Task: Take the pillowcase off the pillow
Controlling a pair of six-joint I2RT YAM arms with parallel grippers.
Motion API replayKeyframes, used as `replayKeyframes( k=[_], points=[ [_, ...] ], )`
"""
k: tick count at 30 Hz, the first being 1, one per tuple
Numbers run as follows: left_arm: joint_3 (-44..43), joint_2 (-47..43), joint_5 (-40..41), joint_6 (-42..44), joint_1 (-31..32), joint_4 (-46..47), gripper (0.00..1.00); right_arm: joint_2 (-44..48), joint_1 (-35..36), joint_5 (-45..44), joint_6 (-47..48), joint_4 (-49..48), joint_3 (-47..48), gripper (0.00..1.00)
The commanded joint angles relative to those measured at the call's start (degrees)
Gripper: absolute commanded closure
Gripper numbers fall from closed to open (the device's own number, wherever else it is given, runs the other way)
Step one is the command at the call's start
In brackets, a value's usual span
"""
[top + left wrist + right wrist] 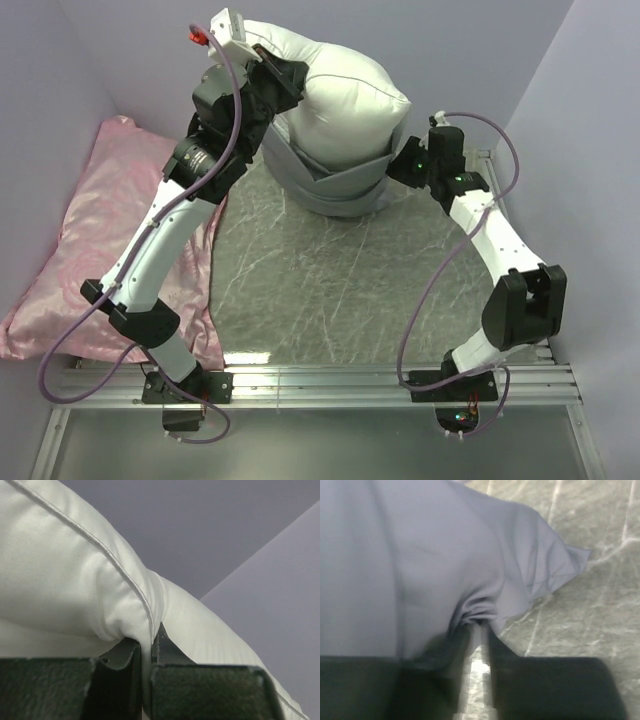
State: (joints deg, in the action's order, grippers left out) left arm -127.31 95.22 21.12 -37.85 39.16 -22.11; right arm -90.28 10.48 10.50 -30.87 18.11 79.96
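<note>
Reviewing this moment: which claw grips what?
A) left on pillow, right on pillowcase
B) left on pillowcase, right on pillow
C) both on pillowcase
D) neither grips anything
A: the left claw pinches the white pillow at its piped seam, while the right claw pinches a fold of the grey pillowcase.

White arms, black joints
Left arm [165, 235] and right arm [490, 235] carry mauve cables [425, 310]; left gripper [146, 652] is matte black.
</note>
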Motion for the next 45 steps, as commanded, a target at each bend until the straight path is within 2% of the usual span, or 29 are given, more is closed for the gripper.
replayKeyframes(
  k=[1, 4, 9, 14, 18, 23, 27, 29, 32, 36, 38, 42, 45],
  points=[
    [-2.3, -2.8, 3.0, 2.2, 0.1, 13.6, 0.99, 6.0, 0.7, 1.6, 2.0, -3.2, -0.2, 0.61],
    [-0.6, -1.9, 5.0, 2.3, 0.0, 13.6, 0.99, 12.8, 0.9, 1.6, 1.9, -6.1, -4.7, 0.43],
    [-0.7, 0.9, 5.3, 1.5, 0.0, 11.1, 0.99, 27.8, 0.8, 1.5, 3.4, -9.1, -7.5, 0.33],
    [4.0, 0.1, 2.4, -0.8, 0.1, 11.3, 0.99, 38.2, 0.9, 8.9, 9.4, -15.5, -6.0, 0.23],
    [6.5, 0.1, -2.2, -2.4, 0.0, 10.2, 0.99, 35.2, 2.2, 11.4, 17.5, -10.7, 2.7, 0.21],
    [10.0, 1.2, -6.0, -3.2, 1.4, 8.7, 0.99, 32.4, 4.6, 9.8, 20.8, -7.7, 7.4, 0.19],
    [16.3, 0.3, -6.8, -3.5, 4.6, 10.2, 0.99, 24.6, 11.6, 2.4, 30.3, 3.0, 21.4, 0.19],
    [17.9, 0.2, -6.5, -3.6, 5.7, 10.6, 1.0, 20.3, 15.8, -0.1, 33.7, 8.1, 25.5, 0.19],
    [21.8, -0.8, -6.7, -4.6, 6.8, 12.6, 0.99, 16.1, 18.0, -3.4, 36.2, 13.2, 30.2, 0.19],
    [23.0, -1.8, -7.0, -5.0, 7.2, 12.8, 0.99, 14.6, 21.0, -7.2, 39.7, 18.2, 26.8, 0.18],
    [22.0, -1.6, -7.1, -4.9, 7.1, 12.4, 1.0, 17.1, 21.9, -10.2, 40.2, 18.0, 23.1, 0.18],
    [18.6, -0.5, -8.3, -4.8, 7.2, 11.7, 0.99, 24.0, 22.0, -9.8, 39.1, 13.6, 11.7, 0.15],
    [17.3, 0.5, -9.9, -5.3, 7.5, 11.9, 0.99, 23.2, 22.2, -12.3, 39.4, 15.8, 12.7, 0.15]
  ],
)
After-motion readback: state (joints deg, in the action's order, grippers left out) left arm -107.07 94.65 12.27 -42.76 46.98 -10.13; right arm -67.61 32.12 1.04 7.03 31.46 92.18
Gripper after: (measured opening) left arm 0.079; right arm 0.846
